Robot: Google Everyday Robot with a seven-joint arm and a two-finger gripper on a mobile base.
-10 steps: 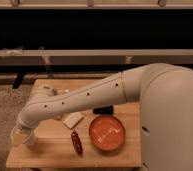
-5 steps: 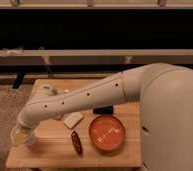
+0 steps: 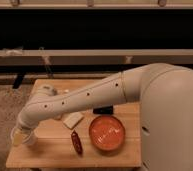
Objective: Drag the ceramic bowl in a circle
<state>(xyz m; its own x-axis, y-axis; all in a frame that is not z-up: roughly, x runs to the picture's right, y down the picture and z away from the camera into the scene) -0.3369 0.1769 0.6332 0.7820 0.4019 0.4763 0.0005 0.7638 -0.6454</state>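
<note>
- Ceramic bowl sits upright on the wooden table, orange-red, glossy, faint pale marks inside.
- Gripper is well left of the bowl, raised clear above the table's near corner on that side. No contact w/ the bowl.
- Jaws stand wide apart. Can't tell whether anything sits between them.
- Arm leaves the white robot body right of the bowl, passes behind it and slopes down-left to the gripper.
- Dark red oblong item lies just left of the bowl, close, w/ a thin gap showing.
- Pale flat packet is up-left of the bowl, near the dark red item's far end, its top edge tucked under the arm.
- Small black item lies directly behind the bowl, just past its far rim.
- Whitish object far back-left of the bowl, at the table's rear edge. Can't make out what it is.
</note>
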